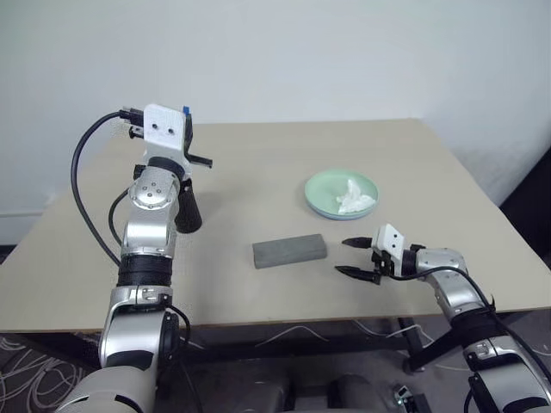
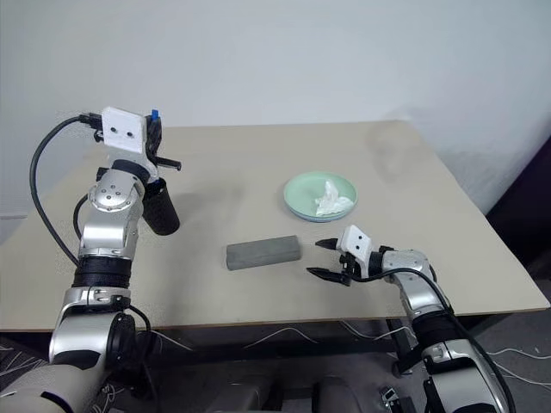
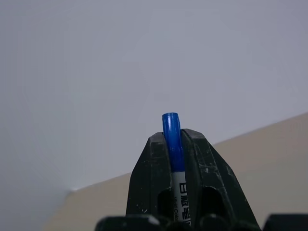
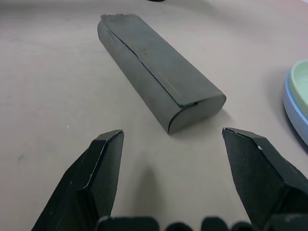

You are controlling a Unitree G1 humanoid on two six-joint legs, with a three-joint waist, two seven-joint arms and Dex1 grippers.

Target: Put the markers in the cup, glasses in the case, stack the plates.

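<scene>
I see the left tool (image 3: 175, 144) raised near the bench's (image 1: 258, 163) far left edge, clamped on a blue-capped marker (image 3: 172, 137); its label I cannot read. The black cup (image 1: 188, 211) stands below it. The grey case (image 1: 289, 250) lies closed in the middle with free room around. The right tool (image 1: 355, 258) stands apart just beside the case, the stacked plates (image 1: 323, 191) behind it.

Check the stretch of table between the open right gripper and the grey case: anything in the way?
Nothing visible. The right gripper hangs open facing the closed case, with bare table between them. The plates lie off to one side.
</scene>
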